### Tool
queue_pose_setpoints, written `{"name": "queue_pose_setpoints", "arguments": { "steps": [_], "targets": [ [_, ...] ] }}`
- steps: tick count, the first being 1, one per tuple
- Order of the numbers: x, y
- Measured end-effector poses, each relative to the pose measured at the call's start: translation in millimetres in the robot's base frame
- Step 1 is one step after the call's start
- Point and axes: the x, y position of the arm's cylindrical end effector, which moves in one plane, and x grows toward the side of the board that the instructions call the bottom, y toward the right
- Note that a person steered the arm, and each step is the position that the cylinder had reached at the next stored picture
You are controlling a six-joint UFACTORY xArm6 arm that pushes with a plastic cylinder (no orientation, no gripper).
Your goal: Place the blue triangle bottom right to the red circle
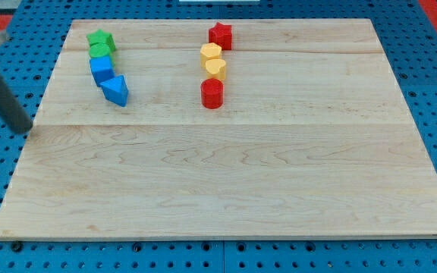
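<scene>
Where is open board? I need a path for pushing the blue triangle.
Open: everything below the blue triangle and red circle, plus the lane between them. Crowded: the green-blue column and the red-yellow column. My tip sits off-board, left.

Pale matt wooden board [226, 189], visible grain

From where I stand, the rod's tip [26, 129] sits off the wooden board [226, 197] at the view's left edge. Between it and the blue triangle [116, 90] lies bare wood. From the triangle rightward to the red circle [212, 93] the lane is open. Blue cube [101, 70] touches the triangle above; yellow blocks [213, 61] stack above the circle
</scene>
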Motion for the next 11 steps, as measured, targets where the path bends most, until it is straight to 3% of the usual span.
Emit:
{"name": "queue_pose_setpoints", "arguments": {
  "steps": [1,2,3,5,6,7,9,11],
  "targets": [
    [-53,22],
    [-61,108],
    [-62,120],
    [-45,180],
    [-44,145],
    [-19,162],
    [-19,246],
    [-2,251]
  ]
}}
